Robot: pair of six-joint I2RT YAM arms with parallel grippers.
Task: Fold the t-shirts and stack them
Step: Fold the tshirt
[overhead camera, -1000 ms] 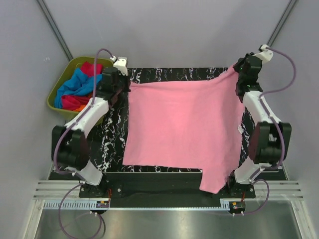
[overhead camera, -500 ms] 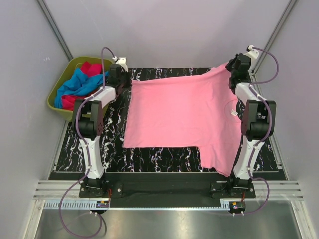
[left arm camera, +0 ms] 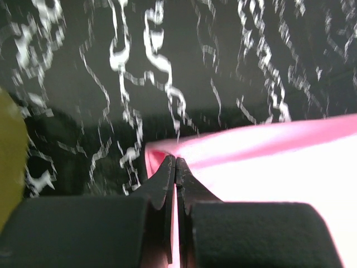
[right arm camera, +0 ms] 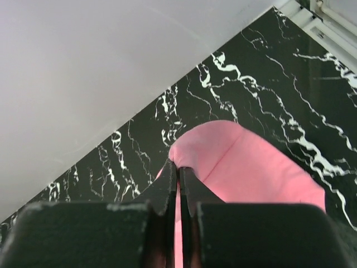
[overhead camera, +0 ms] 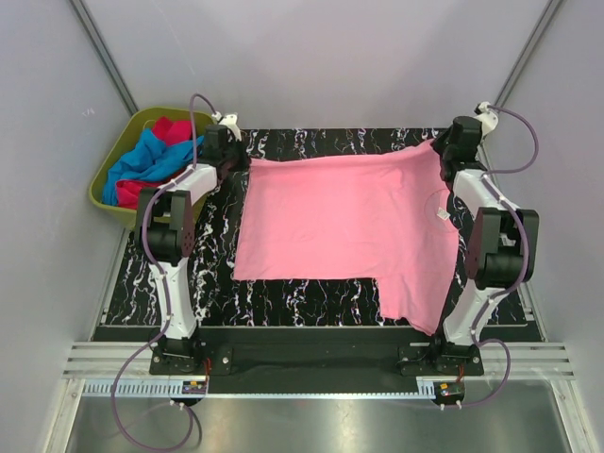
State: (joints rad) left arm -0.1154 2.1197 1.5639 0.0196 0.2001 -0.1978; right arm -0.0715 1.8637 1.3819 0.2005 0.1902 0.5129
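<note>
A light pink t-shirt [overhead camera: 349, 226] lies spread over the black marbled table [overhead camera: 311, 297], one sleeve hanging toward the near right. My left gripper [overhead camera: 238, 162] is shut on the shirt's far left corner [left arm camera: 167, 153], pink cloth pinched between its fingers [left arm camera: 162, 178]. At the far right corner [right arm camera: 223, 151] my right gripper [overhead camera: 444, 146] is shut on the cloth, which bulges past its fingertips [right arm camera: 167, 184]. Blue, red and orange t-shirts [overhead camera: 146, 170] are heaped in the bin.
An olive-green plastic bin [overhead camera: 113, 212] stands off the table's far left corner, close behind my left arm. Grey walls close in the back and sides. A metal rail [overhead camera: 311, 363] runs along the near edge by the arm bases.
Both arms have stretched out toward the far edge, pulling the pink shirt away from the near edge and flatter. The right corner dropped lower toward the table since half a second ago.
</note>
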